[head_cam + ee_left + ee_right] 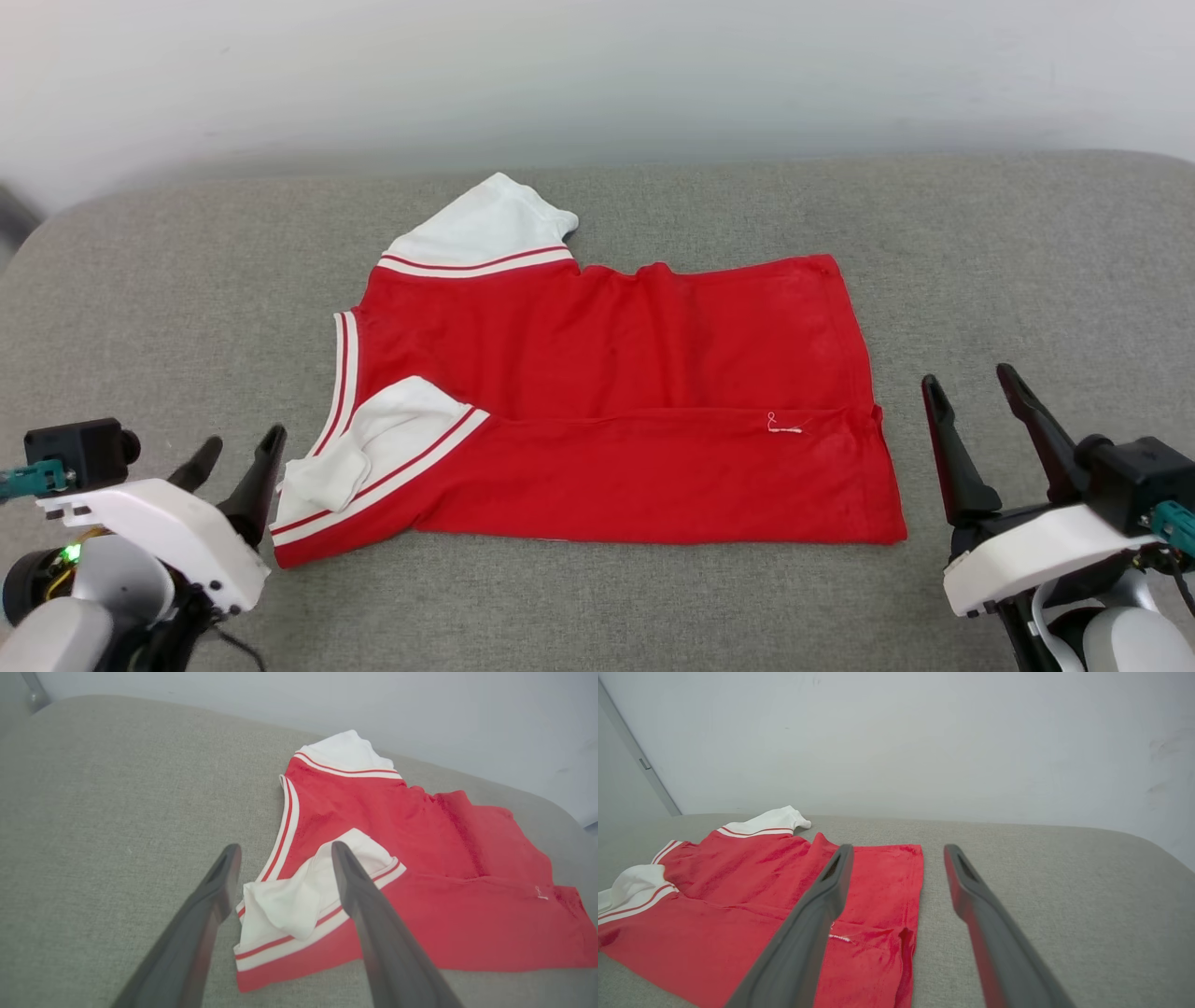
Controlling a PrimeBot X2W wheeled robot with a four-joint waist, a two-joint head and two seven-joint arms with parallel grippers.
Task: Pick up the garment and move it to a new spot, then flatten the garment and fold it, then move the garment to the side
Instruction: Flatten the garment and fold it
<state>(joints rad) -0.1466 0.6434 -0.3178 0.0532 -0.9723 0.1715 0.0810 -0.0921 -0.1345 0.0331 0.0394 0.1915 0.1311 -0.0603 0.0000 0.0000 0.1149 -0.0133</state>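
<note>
The red garment (607,373) lies flat on the grey cushion, collar end to the left and hem to the right. Its near long edge is folded up over the body, with one white striped sleeve (373,457) lying on top; the other white sleeve (485,229) sticks out at the back. The lettering is hidden. A small white hem mark (784,426) shows near the right end. My left gripper (241,452) hovers open just left of the near sleeve (289,900). My right gripper (973,385) stands open just right of the hem (906,933). Neither touches the cloth.
The grey fabric surface (1027,261) stretches wide on all sides of the garment, with rounded corners at the back. A pale wall (597,75) rises directly behind it.
</note>
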